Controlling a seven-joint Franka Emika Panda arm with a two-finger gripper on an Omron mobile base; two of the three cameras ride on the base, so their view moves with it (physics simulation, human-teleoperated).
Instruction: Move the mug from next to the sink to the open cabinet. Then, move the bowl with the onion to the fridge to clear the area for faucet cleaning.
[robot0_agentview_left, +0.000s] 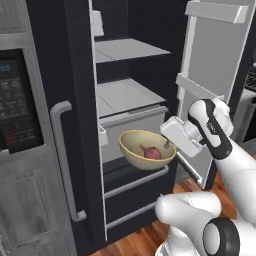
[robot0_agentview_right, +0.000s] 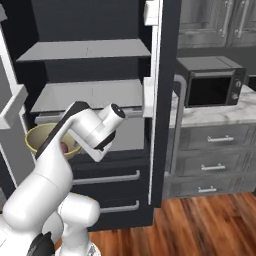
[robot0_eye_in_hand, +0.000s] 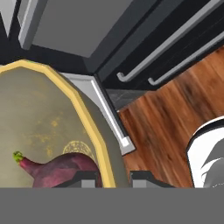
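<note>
While my pincer (robot0_eye_in_hand: 113, 178) pinches the bowl (robot0_agentview_left: 142, 145) by its rim, the onion (robot0_agentview_left: 152, 152) rides loose. Tilting toward the fridge (robot0_agentview_left: 130, 95) shelf could spill it.

You have open room above the fridge (robot0_agentview_left: 80, 100) shelves (robot0_agentview_left: 127, 95); nothing blocks the bowl (robot0_agentview_left: 145, 150).

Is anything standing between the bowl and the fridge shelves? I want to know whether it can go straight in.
Nothing visible blocks it. The fridge door is open, and the gripper holds the bowl, onion inside, in front of the drawers. The pale shelf just above it looks bare.
</note>
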